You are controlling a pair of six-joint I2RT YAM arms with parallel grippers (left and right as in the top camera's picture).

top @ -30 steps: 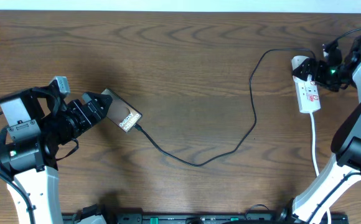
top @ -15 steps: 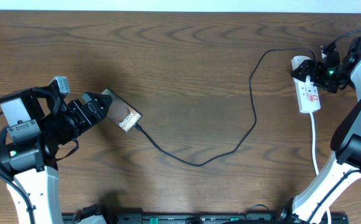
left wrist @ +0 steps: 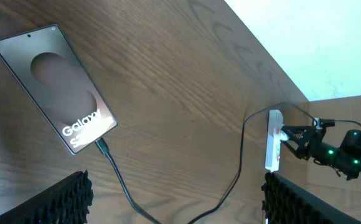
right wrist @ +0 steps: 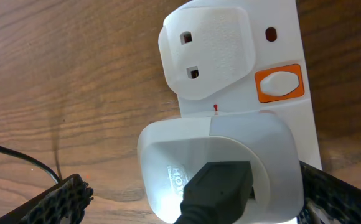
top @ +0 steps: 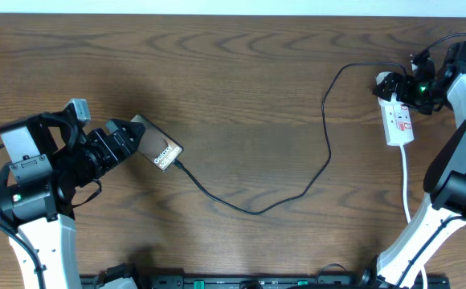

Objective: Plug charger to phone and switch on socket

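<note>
Socket (top: 399,120) lies at 2 o'clock on the tabletop (top: 241,72), charger (top: 253,211) adapter (right wrist: 218,155) seated in it, tip in the phone (top: 157,147) at 9 o'clock. My right end effector (top: 404,87) wide, empty, over the adapter; left end effector (top: 127,141) wide beside the phone. Socket looks light, may skid; switch (right wrist: 280,84) small, stiff. I'd push it straight down with one fingertip, no grasp.

I had the left gripper (top: 128,138) spread wide, arm folded back; right gripper (top: 402,88) likewise parted, arm stretched forward.
</note>
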